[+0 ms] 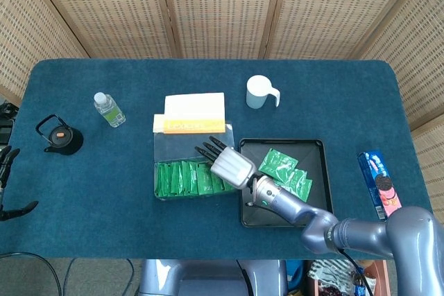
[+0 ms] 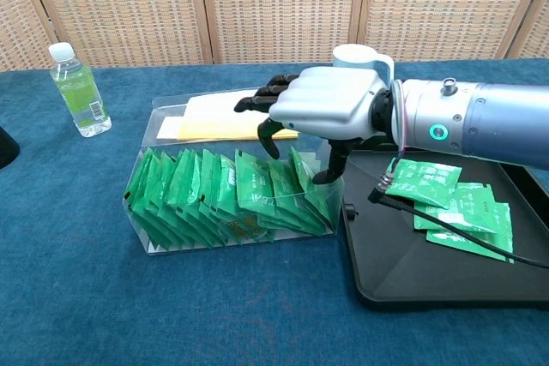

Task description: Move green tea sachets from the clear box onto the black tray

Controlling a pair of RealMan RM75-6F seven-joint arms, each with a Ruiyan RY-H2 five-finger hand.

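While most sachets [image 2: 227, 190] stand packed in the box [image 2: 163, 126] and a few lie on the tray [image 2: 412, 272], the right hand [image 2: 330, 105] hovers over the row's right end, fingers spread, holding nothing. Best to pinch one end sachet only and lift straight up. The left hand [image 1: 5, 164] idles off the desk [image 1: 333, 95].

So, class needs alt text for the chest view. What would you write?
The right hand reaches down, fingers apart, over the clear box of upright green tea sachets. Beside it, a black tray holds several sachets.
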